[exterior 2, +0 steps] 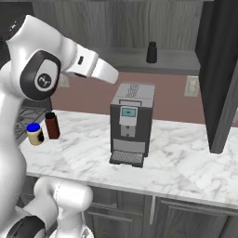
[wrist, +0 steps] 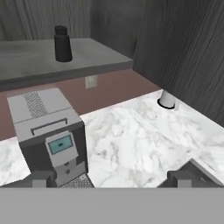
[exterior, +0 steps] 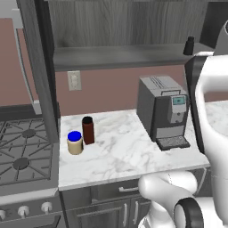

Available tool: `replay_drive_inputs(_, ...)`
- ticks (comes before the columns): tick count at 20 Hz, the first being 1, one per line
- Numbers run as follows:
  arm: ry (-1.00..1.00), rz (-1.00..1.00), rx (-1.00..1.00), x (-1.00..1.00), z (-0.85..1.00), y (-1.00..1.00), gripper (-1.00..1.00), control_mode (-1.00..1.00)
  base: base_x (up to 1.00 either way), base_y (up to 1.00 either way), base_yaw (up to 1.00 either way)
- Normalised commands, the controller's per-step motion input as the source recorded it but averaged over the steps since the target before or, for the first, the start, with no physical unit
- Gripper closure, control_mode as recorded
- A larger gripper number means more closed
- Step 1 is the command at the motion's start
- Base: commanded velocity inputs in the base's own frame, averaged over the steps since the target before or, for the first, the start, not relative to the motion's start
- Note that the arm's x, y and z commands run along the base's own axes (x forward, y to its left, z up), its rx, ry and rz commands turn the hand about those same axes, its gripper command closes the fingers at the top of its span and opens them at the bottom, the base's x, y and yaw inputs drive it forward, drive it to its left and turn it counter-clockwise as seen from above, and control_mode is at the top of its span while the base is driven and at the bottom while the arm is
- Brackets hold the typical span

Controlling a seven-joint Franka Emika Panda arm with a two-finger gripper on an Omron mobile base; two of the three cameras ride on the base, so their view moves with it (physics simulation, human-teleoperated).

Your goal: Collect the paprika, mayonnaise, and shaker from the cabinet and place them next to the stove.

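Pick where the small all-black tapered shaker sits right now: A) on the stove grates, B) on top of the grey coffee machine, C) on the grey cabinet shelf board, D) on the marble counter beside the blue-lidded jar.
C: the small all-black tapered shaker stands upright on the grey cabinet shelf board, above and behind the grey coffee machine, apart from the jar and bottle on the counter.

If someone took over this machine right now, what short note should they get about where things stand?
Tool: open, holding nothing, facing the cabinet shelf.
Paprika and mayonnaise: already on the marble counter beside the stove, upright, close together.
Shaker: upright on the cabinet shelf, above the coffee machine.
Left: fetch the shaker and set it by the other two.
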Motion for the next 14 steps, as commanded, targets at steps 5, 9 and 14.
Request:
replay_drive_inputs(5,0.01,-0.11,0.0,0.0,0.17,-0.3,-1.0,-1.0,0.0,0.0,0.0)
replay_drive_inputs(9,0.01,-0.15,0.0,0.0,0.11,-0.43,-1.0,-1.0,0.0,0.0,0.0)
replay_drive_inputs(14,0.01,-0.17,0.0,0.04,0.16,-0.35,-1.0,-1.0,0.0,0.0,0.0)
